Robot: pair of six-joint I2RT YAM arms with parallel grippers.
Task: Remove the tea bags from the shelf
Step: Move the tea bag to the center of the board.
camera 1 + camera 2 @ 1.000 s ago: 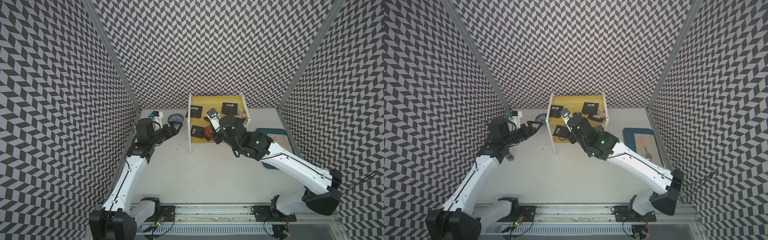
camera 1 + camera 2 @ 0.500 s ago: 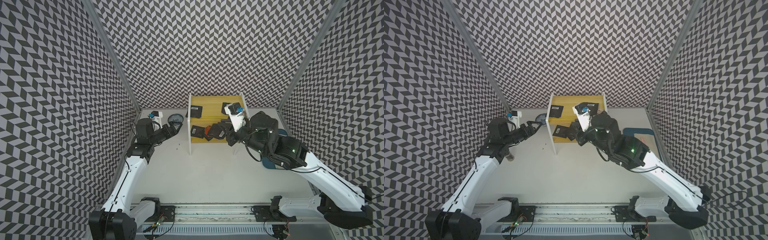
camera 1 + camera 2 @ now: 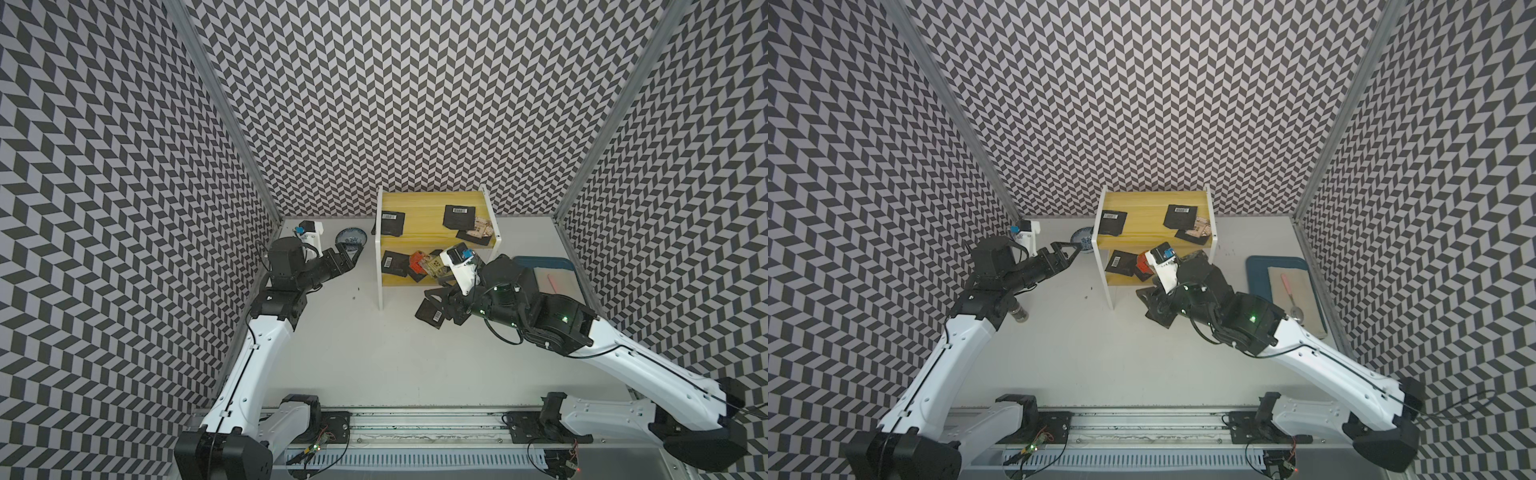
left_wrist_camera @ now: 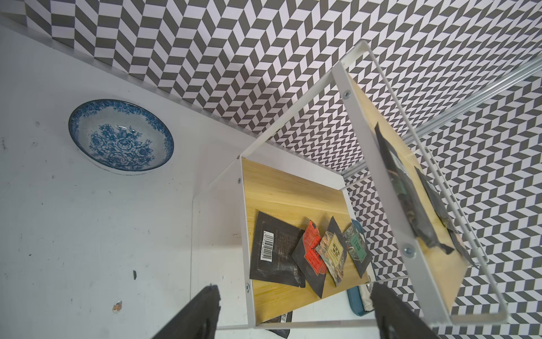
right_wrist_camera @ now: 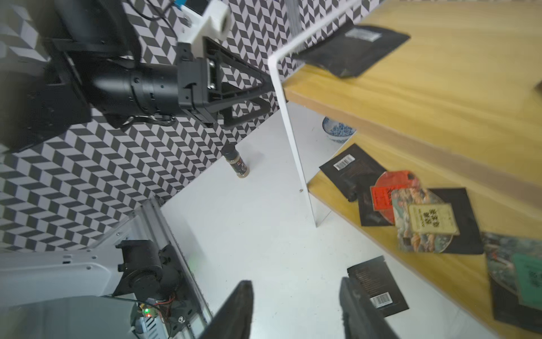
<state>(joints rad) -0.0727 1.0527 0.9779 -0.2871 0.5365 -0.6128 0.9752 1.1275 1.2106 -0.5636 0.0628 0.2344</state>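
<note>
Black barcode sachet (image 5: pixel 378 289) lies flat on white table (image 3: pixel 374 353), just in front of yellow shelf (image 3: pixel 419 205), well below right gripper (image 5: pixel 294 286); jaws apart, gap empty. Remaining tea bags (image 3: pixel 415 264) on both boards. Left gripper (image 4: pixel 294 289) spread wide, empty, near shelf's side frame.

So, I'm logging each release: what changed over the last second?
The right end effector pulled back from the shelf's upper tier to high above the table in front, apparently carrying a black tea bag, then opened. The bag now lies on the table well below its open jaws. The left end effector stayed open by the shelf's side, and the other tea bags remain on the shelf.
</note>
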